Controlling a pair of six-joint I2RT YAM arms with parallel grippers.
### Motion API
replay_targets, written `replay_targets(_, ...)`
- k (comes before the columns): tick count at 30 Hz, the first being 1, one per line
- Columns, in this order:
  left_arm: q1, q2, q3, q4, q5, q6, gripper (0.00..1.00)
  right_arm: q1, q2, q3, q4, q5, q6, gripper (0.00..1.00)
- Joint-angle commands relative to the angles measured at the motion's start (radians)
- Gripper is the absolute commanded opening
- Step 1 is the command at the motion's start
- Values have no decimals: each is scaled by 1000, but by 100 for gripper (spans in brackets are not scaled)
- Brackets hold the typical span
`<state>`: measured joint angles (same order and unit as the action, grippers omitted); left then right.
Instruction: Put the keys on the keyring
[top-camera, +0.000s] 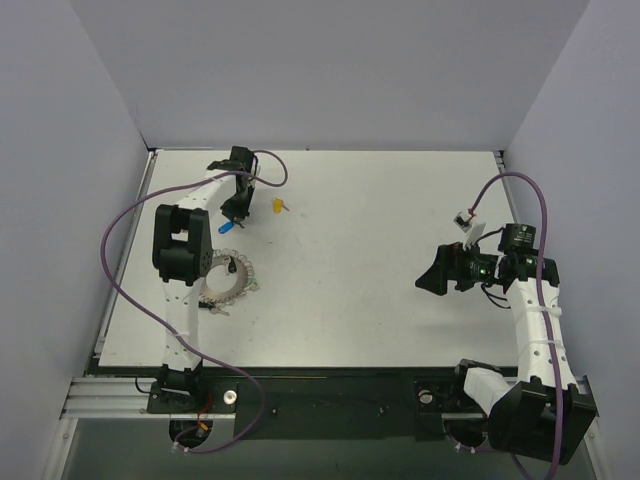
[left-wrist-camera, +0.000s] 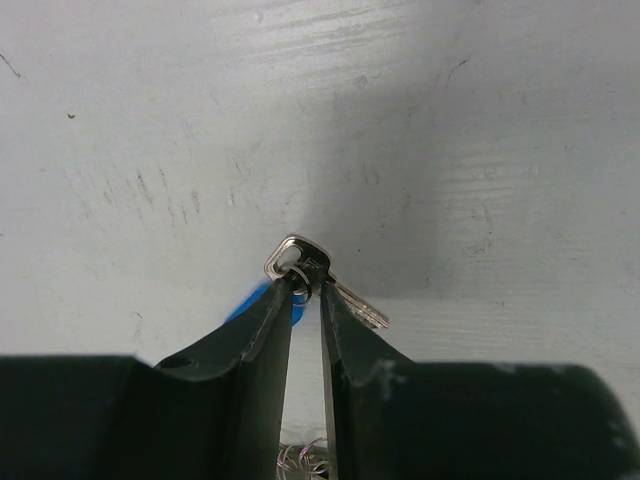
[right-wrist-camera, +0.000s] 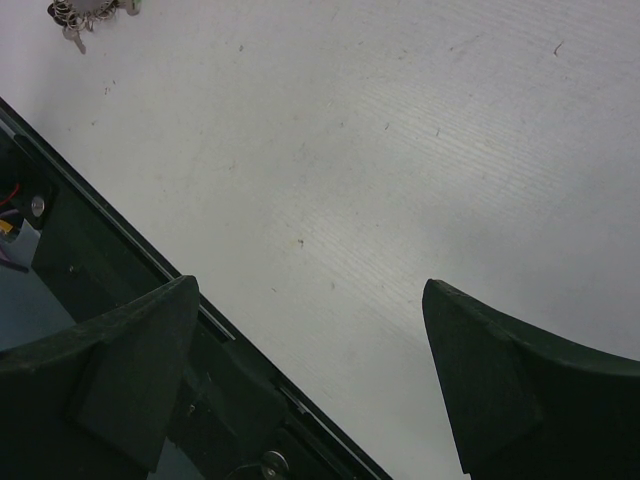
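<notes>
Arm (top-camera: 197, 192) at left stretches forward, end effector (top-camera: 235, 216) downward.

The left arm (top-camera: 185, 325) is built of white tubular links joined by chunky black joint housings (top-camera: 180, 245), and the right arm (top-camera: 535, 335) matches it, ending below in a black base block (top-camera: 530, 420). A purple cable (top-camera: 115, 270) runs in loose loops along the left arm. A second purple cable (top-camera: 545, 215) curves over the right arm, with a small red-and-white tag (top-camera: 468, 215) near its end. A green light (top-camera: 487, 268) glows on the right wrist. The left hand (left-wrist-camera: 308, 290) has two matte black fingers (left-wrist-camera: 250, 370) tapering to thin tips, one with pale scuffs. The right hand (right-wrist-camera: 308, 288) has dark wedge-shaped fingers (right-wrist-camera: 140, 370). Red and yellow wires (top-camera: 197, 425) show at the left base.
</notes>
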<state>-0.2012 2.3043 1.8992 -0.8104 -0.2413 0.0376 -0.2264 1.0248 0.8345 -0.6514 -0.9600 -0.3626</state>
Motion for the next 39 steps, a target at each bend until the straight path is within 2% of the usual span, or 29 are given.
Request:
replay_targets(1,2,10,47,1,-10,2,28,7,1,37,-25,-45,-22,88)
replay_targets(6,0,15,47,1,-9,2,20,7,1,38,-28,-46,-25,88)
replay_targets(8,2,11,49,1,-7,2,6,7,3,40,-30,-46,-26,88)
replay_targets(10,0,7,52,1,-6,2,3,7,1,40,-30,-48,-27,88)
replay_targets(16,-15,-72,43,-1,8,5,0,7,0,40,-33,-49,-32,88)
replay_targets(20,-56,-199,-4,13,43,7,0,7,-5,40,-37,-49,-35,88)
replay_targets(28,-174,-445,-210,86,347,-31,0,7,-15,43,-42,-54,-41,88)
replay_targets(32,-288,-526,-319,196,506,-135,0,7,-20,49,-47,-46,-47,88)
replay_targets(35,-395,-545,-380,284,603,-215,0,7,-22,52,-50,-42,-49,88)
replay_targets(39,-536,-481,-384,413,677,-344,0,4,-26,60,-53,-34,-49,88)
